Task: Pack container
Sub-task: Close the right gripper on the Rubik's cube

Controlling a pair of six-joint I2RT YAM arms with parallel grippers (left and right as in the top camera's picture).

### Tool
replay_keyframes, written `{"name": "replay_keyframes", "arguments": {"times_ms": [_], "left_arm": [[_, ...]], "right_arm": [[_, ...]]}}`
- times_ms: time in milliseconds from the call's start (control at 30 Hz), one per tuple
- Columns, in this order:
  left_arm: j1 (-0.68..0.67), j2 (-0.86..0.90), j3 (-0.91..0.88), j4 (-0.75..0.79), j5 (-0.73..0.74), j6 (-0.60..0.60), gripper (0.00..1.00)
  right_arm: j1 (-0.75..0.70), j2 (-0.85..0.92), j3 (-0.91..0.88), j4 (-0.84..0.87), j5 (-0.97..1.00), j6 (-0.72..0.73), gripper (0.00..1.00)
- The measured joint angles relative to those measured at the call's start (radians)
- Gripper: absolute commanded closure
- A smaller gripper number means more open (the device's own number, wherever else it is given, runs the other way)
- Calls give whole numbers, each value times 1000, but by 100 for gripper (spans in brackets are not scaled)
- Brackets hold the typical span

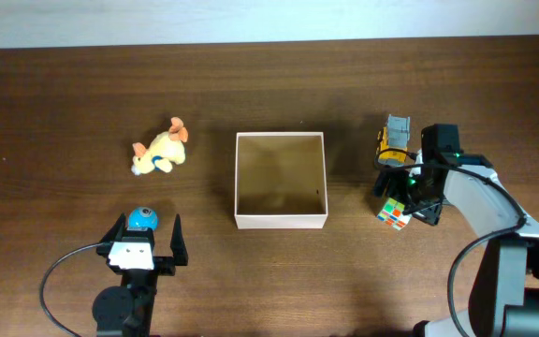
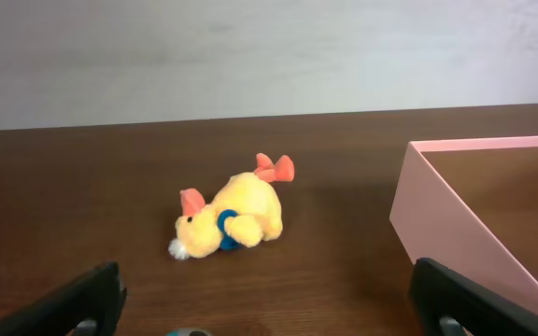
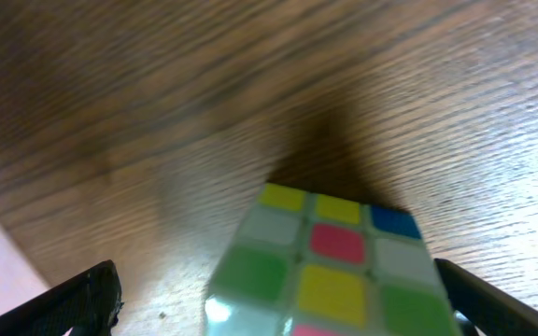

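The container, a square open box with pink walls and a tan inside, sits mid-table with nothing in it; its wall shows at the right of the left wrist view. A yellow plush duck lies to its left. My left gripper is open near the front edge, with a small blue round toy on the table below and just ahead of its fingers, not gripped. My right gripper is open and straddles a colour cube; its fingers stand apart from the cube.
A yellow and grey toy vehicle stands just behind the right gripper, right of the box. Black cables loop from both grippers back along the arms.
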State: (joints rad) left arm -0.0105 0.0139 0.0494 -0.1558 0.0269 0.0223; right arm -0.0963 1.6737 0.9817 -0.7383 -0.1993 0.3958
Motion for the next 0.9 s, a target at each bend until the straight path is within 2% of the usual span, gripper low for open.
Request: {"name": "replay_keyframes", "arguments": {"times_ms": [233, 600, 733, 900], "left_arm": [[0, 0, 0, 0, 0, 0, 1], [0, 0, 0, 0, 0, 0, 1], [0, 0, 0, 0, 0, 0, 1], [0, 0, 0, 0, 0, 0, 1]], "right_arm": [[0, 6, 0, -2, 51, 44, 9], [0, 6, 0, -48, 79, 55, 12], [0, 6, 0, -50, 96, 55, 19], [0, 6, 0, -45, 109, 57, 20]]}}
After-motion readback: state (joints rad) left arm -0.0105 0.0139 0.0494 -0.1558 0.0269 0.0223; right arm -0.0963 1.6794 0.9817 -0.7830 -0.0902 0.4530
